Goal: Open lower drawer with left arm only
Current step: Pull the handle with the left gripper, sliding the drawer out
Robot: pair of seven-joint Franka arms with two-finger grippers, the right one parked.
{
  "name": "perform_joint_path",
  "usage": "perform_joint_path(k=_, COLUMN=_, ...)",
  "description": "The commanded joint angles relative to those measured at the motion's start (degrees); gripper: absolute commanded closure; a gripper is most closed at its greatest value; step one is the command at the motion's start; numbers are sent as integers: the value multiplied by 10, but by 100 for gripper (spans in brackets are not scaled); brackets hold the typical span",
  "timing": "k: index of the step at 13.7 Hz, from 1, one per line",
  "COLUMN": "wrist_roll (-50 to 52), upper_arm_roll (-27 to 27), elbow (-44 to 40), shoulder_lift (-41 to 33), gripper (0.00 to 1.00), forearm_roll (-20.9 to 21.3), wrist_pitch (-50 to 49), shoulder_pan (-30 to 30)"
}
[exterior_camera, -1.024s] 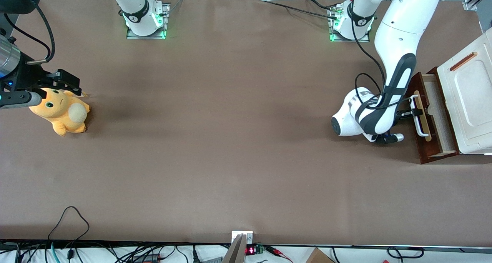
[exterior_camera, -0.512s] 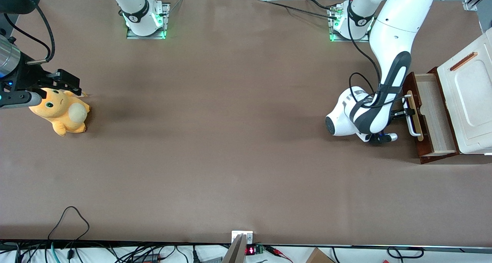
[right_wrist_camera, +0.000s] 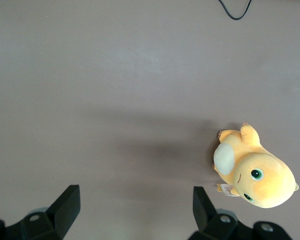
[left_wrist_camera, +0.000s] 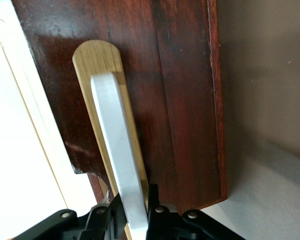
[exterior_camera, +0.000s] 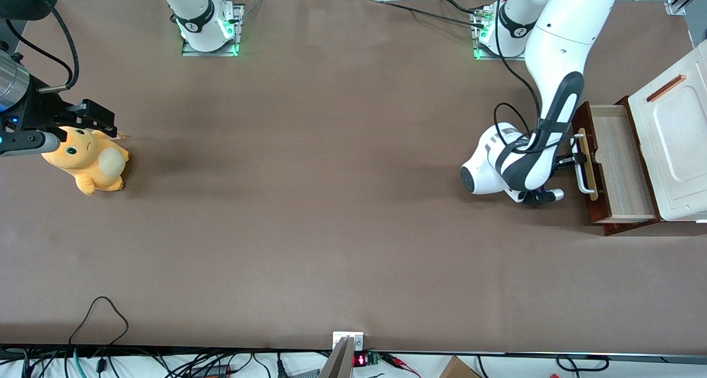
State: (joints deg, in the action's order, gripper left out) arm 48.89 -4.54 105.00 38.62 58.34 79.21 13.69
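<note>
Lower drawer drawn further out at the working arm's end of the surface

The left arm (exterior_camera: pixel 558 63) had its tool (exterior_camera: pixel 570 159) clamped on the white handle (left_wrist_camera: pixel 121 165) of the lower drawer (exterior_camera: pixel 618 165). Over the last second the drawer front slid away from the cabinet (exterior_camera: pixel 676 146), baring more light wood; the opening looked nearly done.

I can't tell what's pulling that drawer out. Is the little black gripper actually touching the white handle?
Touching. The left wrist view shows the gripper with its black fingers closed against both sides of the white loop handle on the lower drawer.
</note>
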Motion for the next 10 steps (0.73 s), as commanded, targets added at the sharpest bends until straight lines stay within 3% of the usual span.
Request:
perform_joint_path(k=1, wrist_roll=1, upper_arm_roll=1, elbow=-4, shoulder_lift=-9, gripper=86, forearm_roll=-27, wrist_pitch=-16, shoulder_pan=16)
perform_joint_path(k=10, wrist_roll=7, upper_arm_roll=1, elbow=-16, shoulder_lift=-7, gripper=86, forearm_roll=-56, wrist_pitch=-21, shoulder_pan=33)
